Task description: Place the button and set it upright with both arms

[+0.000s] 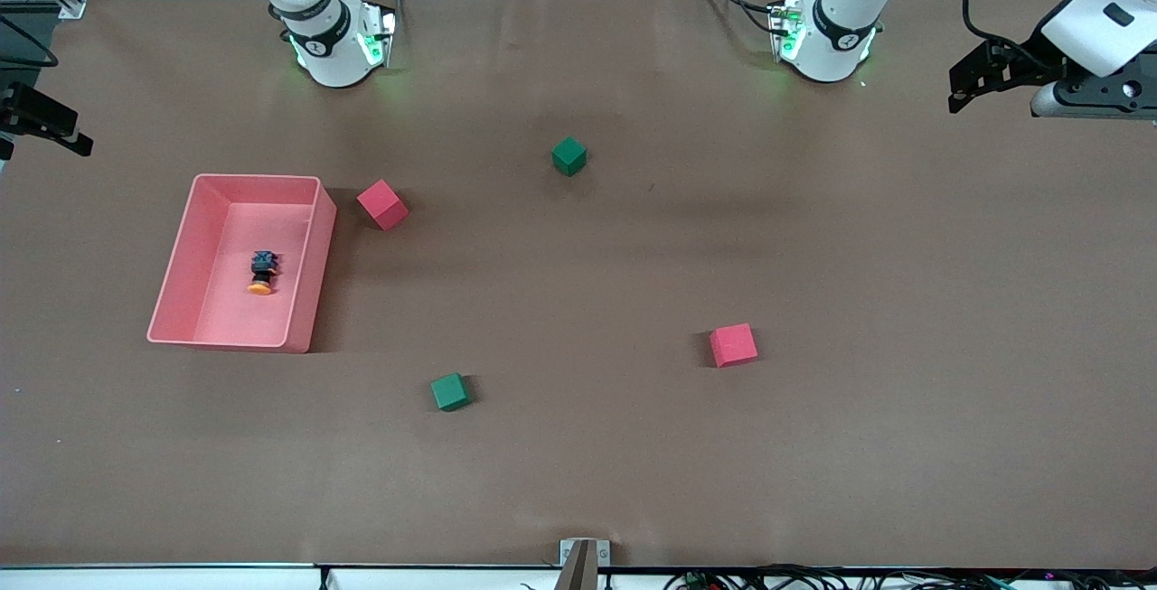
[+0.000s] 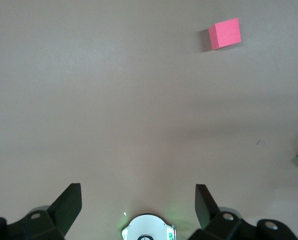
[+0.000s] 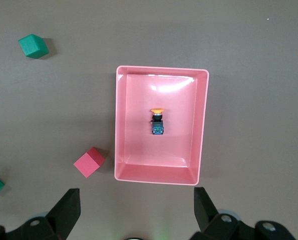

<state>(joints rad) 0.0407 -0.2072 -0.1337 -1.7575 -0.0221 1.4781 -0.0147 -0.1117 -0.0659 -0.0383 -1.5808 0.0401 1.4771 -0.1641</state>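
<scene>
The button (image 1: 262, 272) lies on its side on the floor of a pink bin (image 1: 310, 276) toward the right arm's end of the table. Its orange cap points toward the front camera, and its dark body is farther off. The right wrist view looks straight down on the button (image 3: 157, 122) in the bin (image 3: 119, 125). My right gripper (image 3: 136, 197) hangs high over the table between its base and the bin, open and empty. My left gripper (image 2: 138, 192) is also held high, over the bare table near its own base, open with nothing between its fingers.
One red cube (image 1: 382, 204) sits beside the bin's corner, and another red cube (image 1: 733, 345) lies toward the left arm's end. A green cube (image 1: 569, 156) rests mid-table near the bases. A second green cube (image 1: 449, 391) lies nearer the front camera.
</scene>
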